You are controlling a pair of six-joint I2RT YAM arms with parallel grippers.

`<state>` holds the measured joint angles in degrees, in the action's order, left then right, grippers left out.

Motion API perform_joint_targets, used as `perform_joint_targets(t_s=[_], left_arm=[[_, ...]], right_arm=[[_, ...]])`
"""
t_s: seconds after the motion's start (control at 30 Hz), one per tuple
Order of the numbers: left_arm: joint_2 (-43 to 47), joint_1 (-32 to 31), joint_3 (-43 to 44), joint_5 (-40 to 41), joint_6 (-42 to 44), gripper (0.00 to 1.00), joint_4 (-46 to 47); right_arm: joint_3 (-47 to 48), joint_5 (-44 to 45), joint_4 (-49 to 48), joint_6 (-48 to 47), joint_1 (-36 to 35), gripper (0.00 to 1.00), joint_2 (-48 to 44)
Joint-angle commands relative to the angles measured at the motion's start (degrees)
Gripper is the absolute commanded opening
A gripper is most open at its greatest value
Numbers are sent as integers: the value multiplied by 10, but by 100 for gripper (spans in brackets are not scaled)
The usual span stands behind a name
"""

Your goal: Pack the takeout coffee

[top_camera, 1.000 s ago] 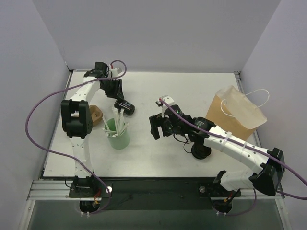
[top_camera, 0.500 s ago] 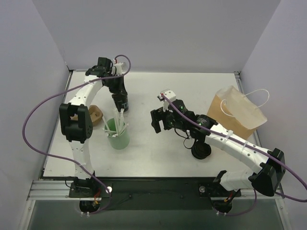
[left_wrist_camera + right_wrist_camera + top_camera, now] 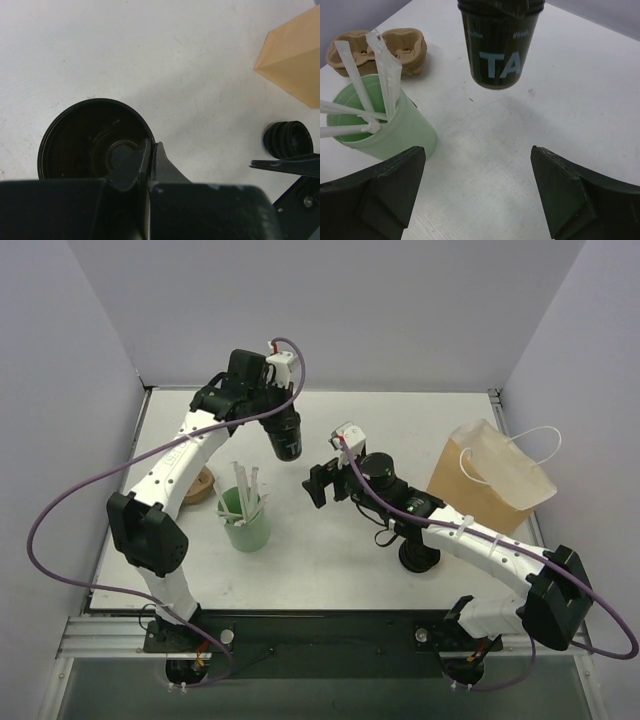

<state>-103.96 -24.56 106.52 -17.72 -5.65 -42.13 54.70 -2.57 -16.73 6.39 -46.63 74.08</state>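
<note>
The takeout coffee (image 3: 287, 436) is a small black cup, dark inside, with pale lettering on its side. It hangs in the air above the table, upright. My left gripper (image 3: 272, 412) is shut on its rim, one finger inside and one outside (image 3: 151, 148), as the left wrist view shows over the cup's dark inside (image 3: 85, 142). My right gripper (image 3: 320, 486) stands open just right of the cup and lower. In the right wrist view the cup (image 3: 501, 45) hangs ahead of the gripper (image 3: 477, 162), whose fingers hold nothing.
A tan paper bag (image 3: 492, 478) stands open at the right (image 3: 295, 55). A green cup (image 3: 246, 522) with white stirrers stands left of centre (image 3: 385, 127). A brown cup carrier (image 3: 203, 483) lies beyond it (image 3: 380, 47). A black round object (image 3: 419, 556) sits under the right arm (image 3: 289, 140).
My left gripper shut on the black cup lying by the green cup, lifted it upright and carried it right. My right gripper opened wider and shifted slightly left.
</note>
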Motion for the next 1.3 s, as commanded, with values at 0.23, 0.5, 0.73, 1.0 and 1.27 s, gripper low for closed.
perform_joint_targets(t_s=[0.23,0.5,0.73,1.0,1.27], left_arm=[[155,7,-106,-72,-170,0,131],[216,-16,-155,-89,-202,0,169],[240,-23,-189,-111,-220,0,195],[237,-23,-155,-110,-153,27,109],[217,-21,-77,-75,-65,43,-15]], right_arm=[[-79,-36,-258,-18,2,96,-14],[-22,-19,-227,-28,-4,97,24],[31,-12,-183,-47,-10,88,70],[2,-33,-198,-59,-10,52,59],[-29,-60,-199,-75,-4,52,34]])
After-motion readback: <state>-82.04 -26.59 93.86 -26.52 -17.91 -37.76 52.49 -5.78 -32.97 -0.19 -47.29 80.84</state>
